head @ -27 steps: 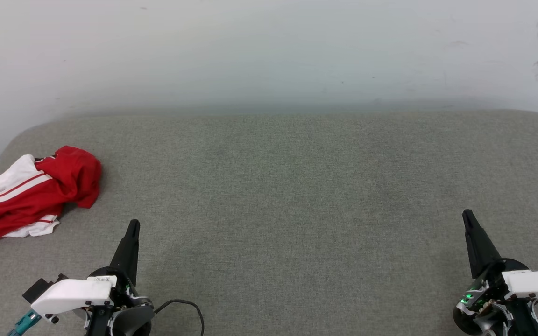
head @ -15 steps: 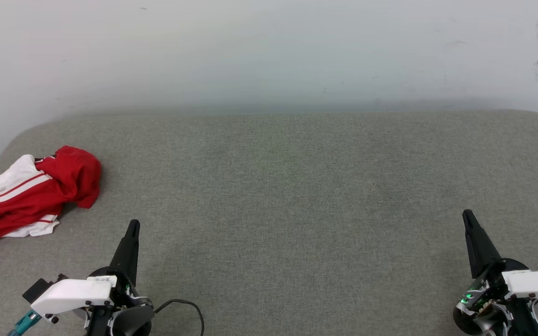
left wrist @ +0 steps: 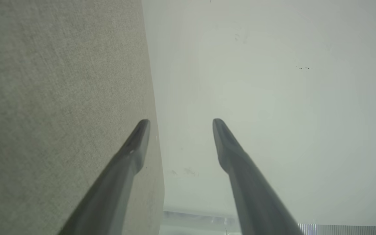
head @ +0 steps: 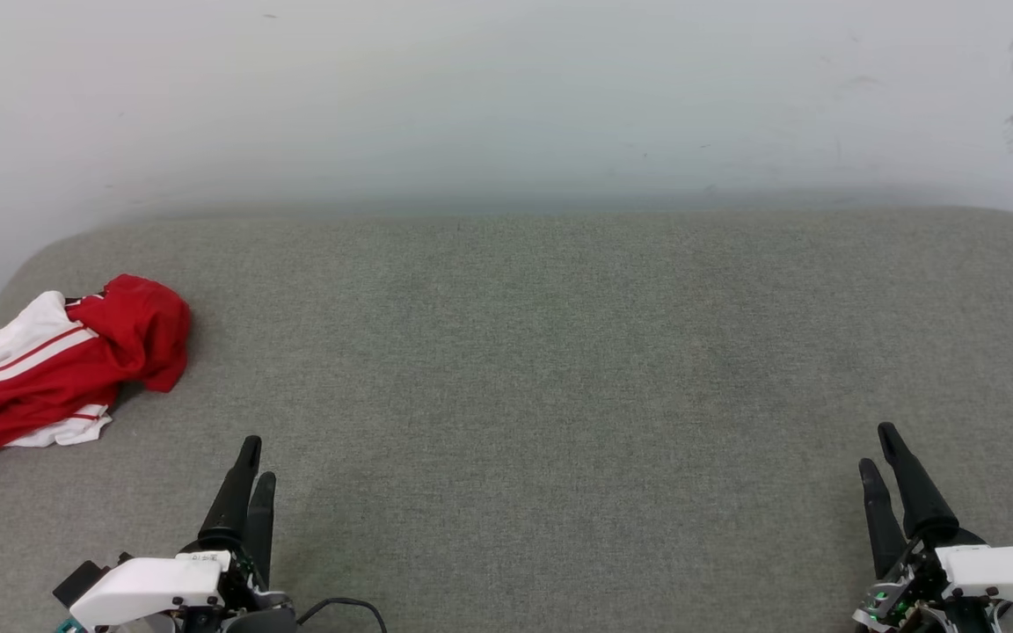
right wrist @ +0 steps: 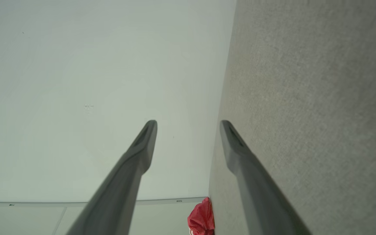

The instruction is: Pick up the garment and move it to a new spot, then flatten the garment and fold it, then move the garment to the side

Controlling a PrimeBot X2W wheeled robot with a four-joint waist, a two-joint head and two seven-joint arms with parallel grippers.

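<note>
Far left on cushion (head: 506,352), crumpled garment (head: 58,369), left fingers (head: 234,497) and right fingers (head: 911,483) apart, wall (head: 506,105) behind

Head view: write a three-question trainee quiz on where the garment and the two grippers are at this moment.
1. True or false: the garment lies flattened in the middle of the grey surface.
2. Multiple choice: the left gripper is A) open and empty, B) shut on the garment, C) shut and empty.
3. Short answer: of the left gripper and the right gripper, which is nearer the garment?

Key:
1. False: it lies crumpled at the left end of the grey surface.
2. A.
3. The left gripper.
</note>
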